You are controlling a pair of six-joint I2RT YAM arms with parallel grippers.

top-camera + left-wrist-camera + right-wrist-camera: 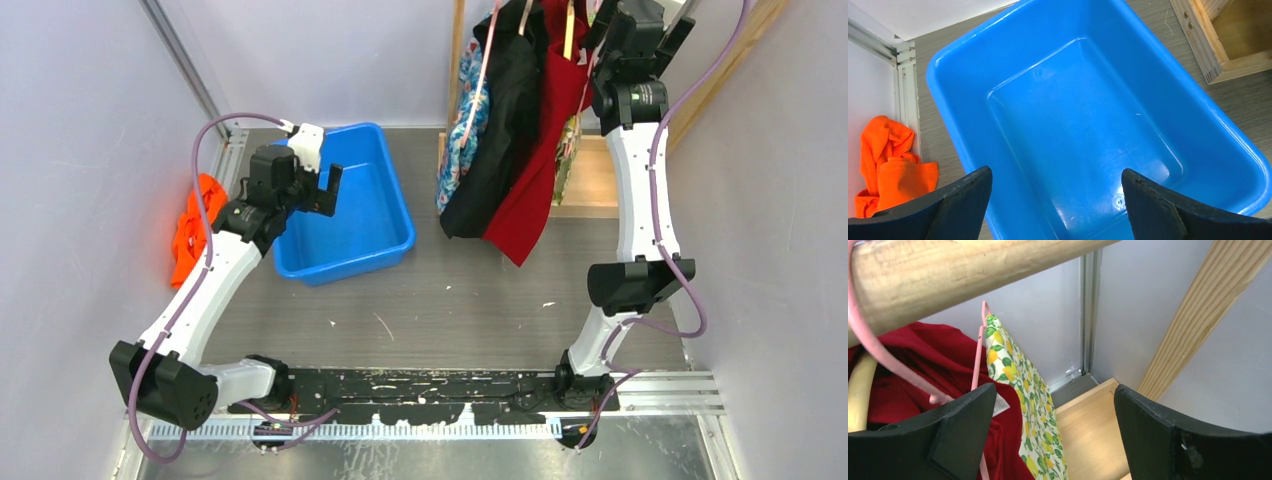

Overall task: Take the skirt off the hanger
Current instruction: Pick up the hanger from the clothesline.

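Observation:
Several garments hang from a wooden rod at the back right. The lemon-print one, which I take for the skirt, hangs on a pink hanger at the right end of the row, beside a red garment. My right gripper is raised just under the rod, open, its left finger in front of the red cloth and the skirt's edge between the fingers, untouched. Over the blue bin my left gripper hovers open, holding nothing.
The rack also carries a black garment and a blue floral one. Its wooden base and slanted upright stand close to the right gripper. An orange cloth lies against the left wall beside the bin.

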